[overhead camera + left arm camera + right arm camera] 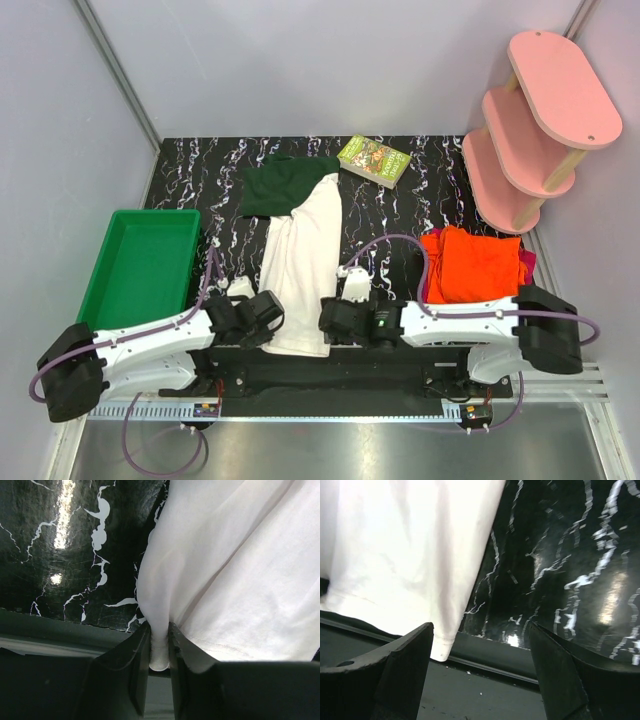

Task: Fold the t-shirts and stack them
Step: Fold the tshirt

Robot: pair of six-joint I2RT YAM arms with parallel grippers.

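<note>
I had my left gripper (160,656) clenched on a pinch of the white shirt (305,262), right at its near-left hem corner, the cloth bunched into a narrow ridge between the jaws. My right gripper (481,628) stood released, jaws wide apart, just beside the near-right hem corner and gripping nothing. The shirt lay in the middle of the table (200,180) as a long strip running from the near edge toward the far side, with its dark green sleeve (285,185) spread at the far end. The orange shirt (470,262) sat to the right, on top of a red shirt (527,262) that barely showed. I judged the white shirt light and limp, with no stiffness at all. It would sag and drag wherever it was unsupported, and a one-corner hold would let it twist. The stitched hem looked the firmest place to grip, so the free near-right corner seemed the spot for my right jaws.
</note>
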